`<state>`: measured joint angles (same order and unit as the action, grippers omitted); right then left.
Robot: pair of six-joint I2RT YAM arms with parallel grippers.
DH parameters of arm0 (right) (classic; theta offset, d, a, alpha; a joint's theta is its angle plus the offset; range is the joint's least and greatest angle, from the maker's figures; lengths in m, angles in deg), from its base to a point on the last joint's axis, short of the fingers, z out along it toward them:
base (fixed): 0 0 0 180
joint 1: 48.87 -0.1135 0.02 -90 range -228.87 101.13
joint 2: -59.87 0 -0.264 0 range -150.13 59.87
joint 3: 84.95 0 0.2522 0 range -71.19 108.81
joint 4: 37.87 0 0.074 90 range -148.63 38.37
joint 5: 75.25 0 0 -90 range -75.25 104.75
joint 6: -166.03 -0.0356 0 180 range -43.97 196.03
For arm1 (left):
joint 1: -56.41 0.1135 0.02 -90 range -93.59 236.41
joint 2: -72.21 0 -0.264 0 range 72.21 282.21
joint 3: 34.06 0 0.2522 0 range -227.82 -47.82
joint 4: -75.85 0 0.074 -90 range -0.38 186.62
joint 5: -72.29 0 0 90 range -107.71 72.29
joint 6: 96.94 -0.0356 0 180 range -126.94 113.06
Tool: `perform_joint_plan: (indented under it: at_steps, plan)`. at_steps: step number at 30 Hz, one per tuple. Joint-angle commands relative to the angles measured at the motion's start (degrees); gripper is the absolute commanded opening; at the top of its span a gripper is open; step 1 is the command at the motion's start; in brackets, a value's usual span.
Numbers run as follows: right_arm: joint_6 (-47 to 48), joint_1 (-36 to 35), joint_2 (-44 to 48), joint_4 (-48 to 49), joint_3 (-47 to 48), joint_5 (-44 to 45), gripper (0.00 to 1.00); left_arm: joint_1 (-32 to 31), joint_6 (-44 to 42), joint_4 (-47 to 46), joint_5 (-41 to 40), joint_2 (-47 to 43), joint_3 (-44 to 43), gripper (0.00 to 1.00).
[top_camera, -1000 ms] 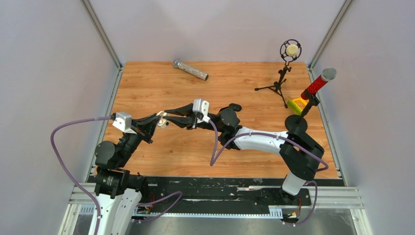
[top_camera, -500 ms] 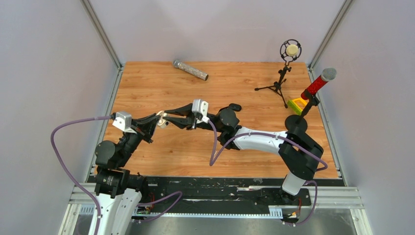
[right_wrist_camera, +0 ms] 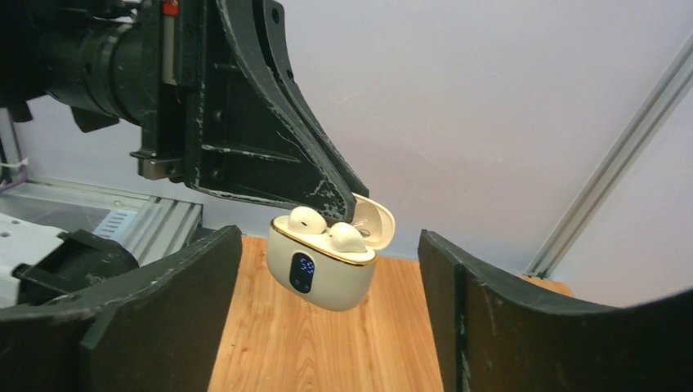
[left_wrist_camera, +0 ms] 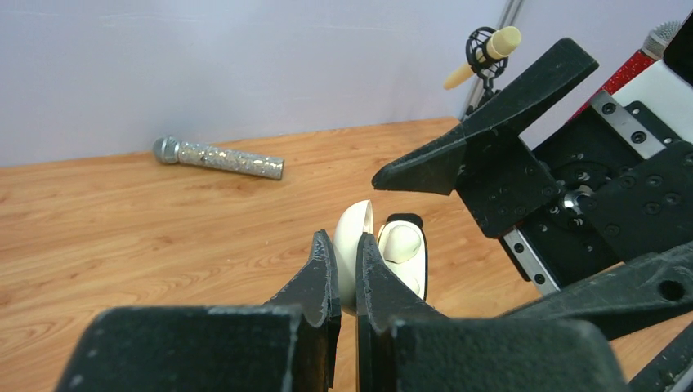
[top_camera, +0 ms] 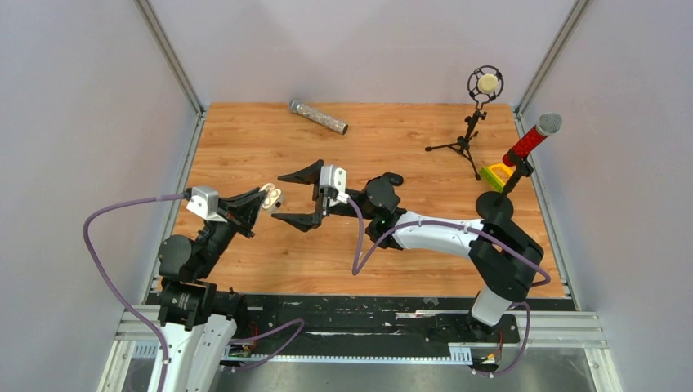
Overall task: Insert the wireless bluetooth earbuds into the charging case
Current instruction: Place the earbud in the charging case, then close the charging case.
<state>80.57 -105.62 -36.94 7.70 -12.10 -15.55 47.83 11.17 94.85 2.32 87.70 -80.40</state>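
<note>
The charging case (right_wrist_camera: 325, 276) is whitish with a gold rim and a lit display, and it hangs above the table with its lid (right_wrist_camera: 377, 219) open. Two whitish earbuds (right_wrist_camera: 306, 219) (right_wrist_camera: 346, 238) sit in its sockets. My left gripper (left_wrist_camera: 346, 247) is shut on the lid (left_wrist_camera: 352, 245), and the case body (left_wrist_camera: 404, 255) hangs just beyond its fingers. In the top view the case (top_camera: 270, 196) sits left of centre. My right gripper (top_camera: 278, 197) stands open, its fingers wide apart on either side of the case and not touching it. In the right wrist view, the right gripper (right_wrist_camera: 327, 238) frames the case.
A silver microphone (top_camera: 319, 117) lies at the back of the wooden table (top_camera: 245, 147). At the back right stand a small tripod microphone (top_camera: 476, 114), a red microphone on a stand (top_camera: 529, 143) and a yellow-green block (top_camera: 494, 174). Grey walls enclose three sides.
My right gripper has opened wide from nearly shut at the case. The left gripper and the case have stayed where they were.
</note>
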Motion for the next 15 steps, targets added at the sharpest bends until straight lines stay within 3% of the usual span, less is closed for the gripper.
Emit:
perform_joint_plan:
  at_steps: [1, 3, 5, 10, 15]
  plan:
    - [-1.4, 0.1, 4.5, 0.2, -0.5, -3.2, 0.87, 0.2, 0.7, -2.9, 0.2, 0.0, -0.2, 0.0]
    - [-2.4, 0.5, 5.9, -2.1, -0.2, -5.0, 0.97, 0.3, 0.6, -2.7, 0.4, -0.1, -0.2, 0.0]
    - [-4.1, 1.4, 7.5, -8.4, 1.5, -7.6, 1.0, 0.2, 0.4, -2.8, 1.2, -0.2, -0.1, 0.0]
    - [-6.1, 4.1, 9.2, -30.0, 6.7, -12.6, 0.96, 0.2, -2.5, -7.2, 9.0, -1.5, 0.5, 0.0]
    - [-9.0, 6.0, 11.9, -32.2, 3.9, -15.0, 0.95, 0.2, -3.7, -11.1, 18.0, -1.4, 0.6, 0.0]
